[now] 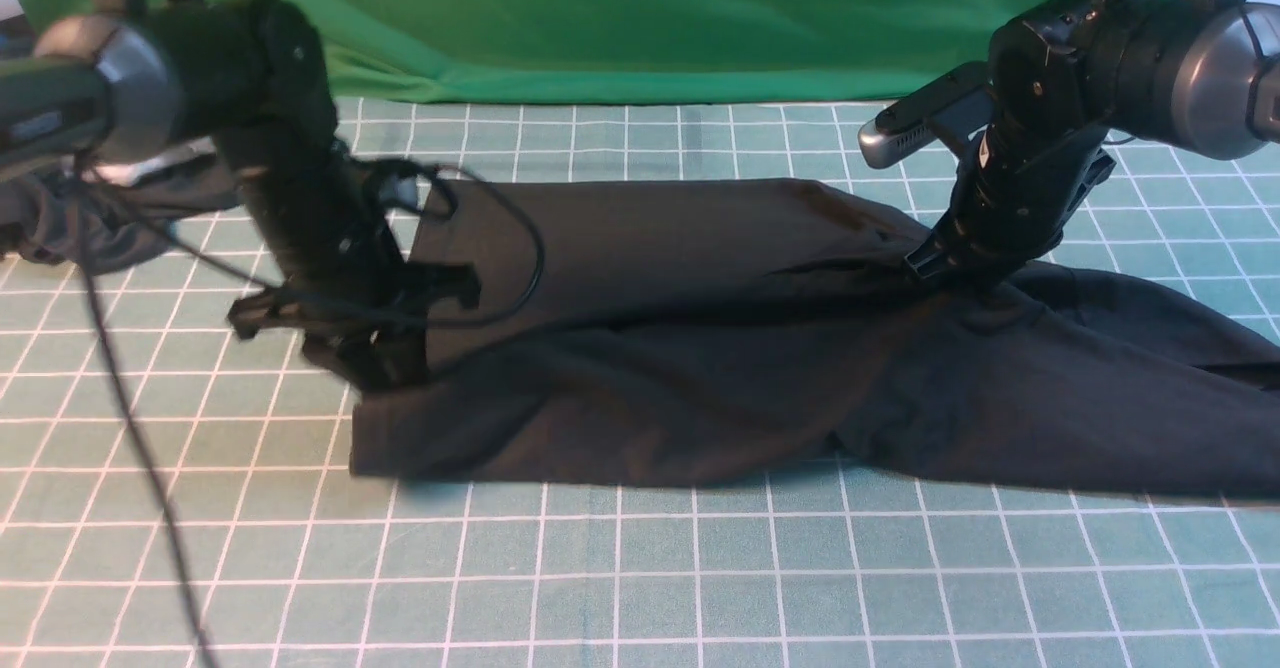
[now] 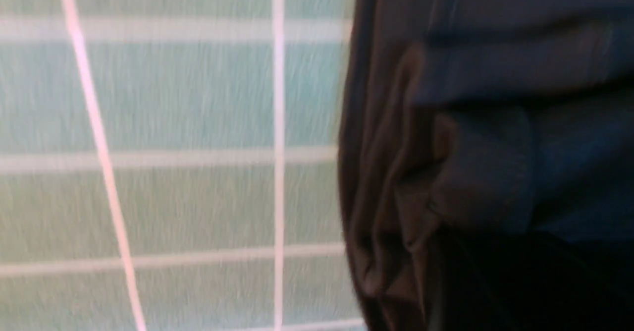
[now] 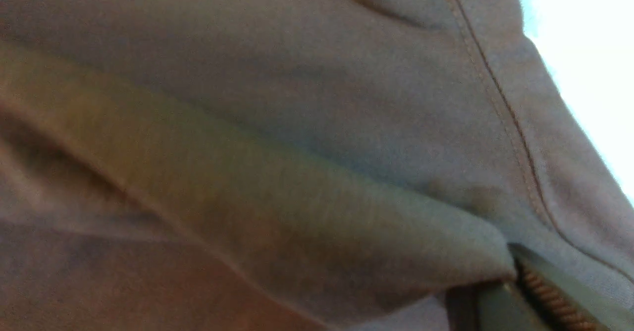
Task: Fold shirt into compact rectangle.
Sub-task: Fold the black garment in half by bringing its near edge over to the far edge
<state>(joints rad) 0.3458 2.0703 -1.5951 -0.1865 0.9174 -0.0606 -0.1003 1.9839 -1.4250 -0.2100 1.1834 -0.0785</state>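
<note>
Black shirt (image 1: 650,348) sprawls across the gridded green mat (image 1: 640,568).
Likely soft, limp jersey (it should sag), best pinched at hem corners; left gripper (image 1: 375,373) blurs at its edge, jaws unreadable; farther back, right gripper (image 1: 930,266) pinches a raised fold.

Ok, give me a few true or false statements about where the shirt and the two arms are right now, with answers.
1. The shirt lies on the grid mat. True.
2. The shirt is already a compact rectangle. False: it sprawls wide and is bunched toward the right.
3. The right arm has its jaws shut on a fold of the shirt. True.
4. The cloth backdrop is blue. False: the backdrop is green.
5. The left arm is at the shirt's right end. False: the left arm is at its left edge.
</note>
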